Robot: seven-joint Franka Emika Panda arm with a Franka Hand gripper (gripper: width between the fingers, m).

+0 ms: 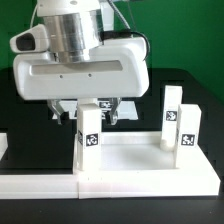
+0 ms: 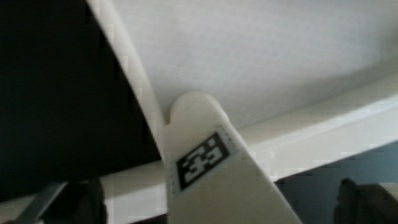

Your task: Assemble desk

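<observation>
The white desk top (image 1: pixel 140 158) lies flat on the black table, and its broad surface fills the upper right of the wrist view (image 2: pixel 267 60). Three short white legs with tags stand upright on it: one at the front on the exterior view's left (image 1: pixel 90 128) and two on the right (image 1: pixel 173 115) (image 1: pixel 189 128). My gripper (image 1: pixel 88 112) hangs over the left leg. In the wrist view that leg (image 2: pixel 217 160) rises between my two dark fingers (image 2: pixel 64 200), with a gap on each side. The gripper (image 2: pixel 214 208) is open around the leg's top.
A long low white border strip (image 1: pixel 40 186) runs along the front of the table below the desk top. A small white piece (image 1: pixel 3 148) shows at the exterior view's left edge. A green wall stands behind.
</observation>
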